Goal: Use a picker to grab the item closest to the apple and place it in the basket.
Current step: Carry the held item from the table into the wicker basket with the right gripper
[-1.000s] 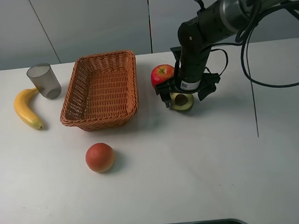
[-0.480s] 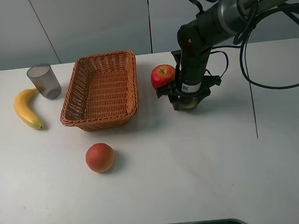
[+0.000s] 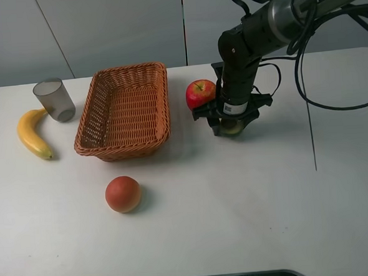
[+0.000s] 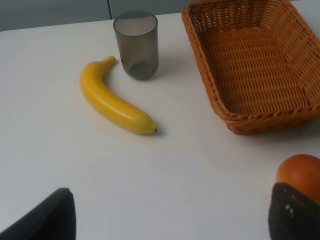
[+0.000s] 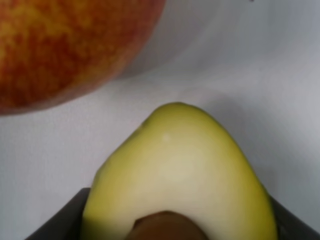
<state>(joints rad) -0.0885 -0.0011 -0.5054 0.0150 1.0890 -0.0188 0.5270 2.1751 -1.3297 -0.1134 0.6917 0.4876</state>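
High view: the right pincer (image 3: pixel 232 125) straddles the avocado (image 3: pixel 232 129) on the bench (image 3: pixel 257 202), just right of the apple (image 3: pixel 199 92). The basket (image 3: pixel 125 145) lies left of the apple.
Right wrist: the pincer is clenched on the avocado's flanks, with the apple close.
Left wrist: the left pincer (image 4: pixel 170 222) is released, and the apple is out of sight.

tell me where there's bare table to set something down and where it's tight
Bare: the wide front strip right of the round orange-red fruit, and the table right of the arm. Tight: beside the basket, apple next to the avocado in the right jaws; also cup and banana.
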